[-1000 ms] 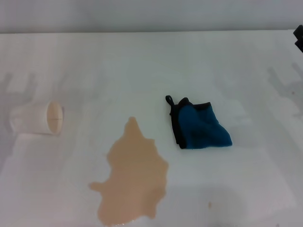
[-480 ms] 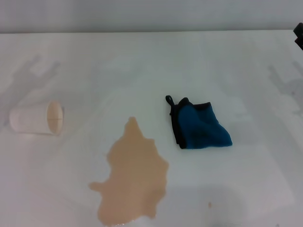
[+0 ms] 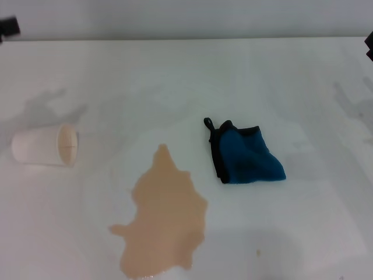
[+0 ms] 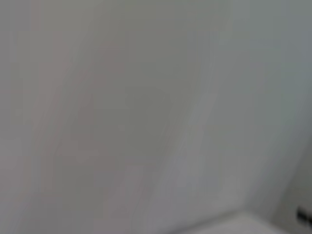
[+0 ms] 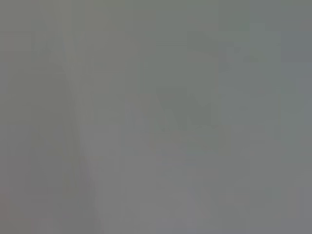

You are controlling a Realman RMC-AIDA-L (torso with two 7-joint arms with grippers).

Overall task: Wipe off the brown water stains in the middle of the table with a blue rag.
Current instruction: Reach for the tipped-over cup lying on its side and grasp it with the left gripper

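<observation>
Since a moment ago only a dark sliver of the left gripper (image 3: pixel 9 26) has appeared at the far left edge, finger state indiscernible, while the blue rag (image 3: pixel 249 154) lies untouched just beside the brown water stains (image 3: pixel 163 219), so wiping has not begun.

- Your head view shows the stains (image 3: pixel 162 219) whole, just inside its bottom edge, so you can see where the puddle ends.
- The left arm (image 3: pixel 10 26) shows only as a dark, blurred scrap at the top left corner; its gripper lies outside the view.
- The right arm (image 3: pixel 369 46) is a dark sliver at the right edge, with its gripper also outside the view.
- Your left wrist view gives only a blurred pale surface, with a small dark mark (image 4: pixel 304 214) at the edge, too small to tell.
- Your right wrist view is a featureless grey blur.
</observation>
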